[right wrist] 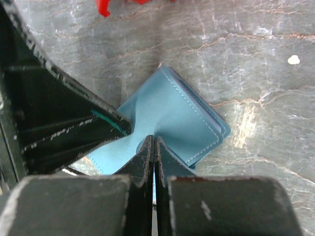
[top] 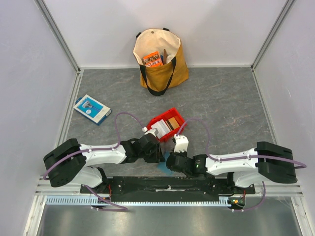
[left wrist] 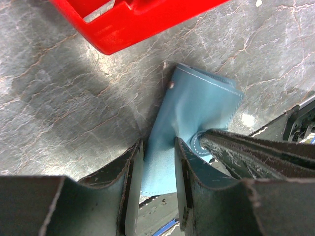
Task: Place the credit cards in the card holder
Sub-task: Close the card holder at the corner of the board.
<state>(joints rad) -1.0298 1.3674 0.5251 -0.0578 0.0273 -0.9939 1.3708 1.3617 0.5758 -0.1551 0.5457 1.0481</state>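
The teal card holder lies near the table's front edge, partly unfolded; in the top view only a sliver of this card holder shows under the two wrists. My right gripper is shut on a thin raised leaf of the card holder. My left gripper is open, its fingers standing either side of another part of the wallet. The credit cards, white-grey and tan, stand in the red bin just beyond both grippers.
A tan tote bag holding an orange packet stands at the back. A blue-and-white flat box lies at the left. The red bin's corner is close above the wallet. Walls enclose the grey table.
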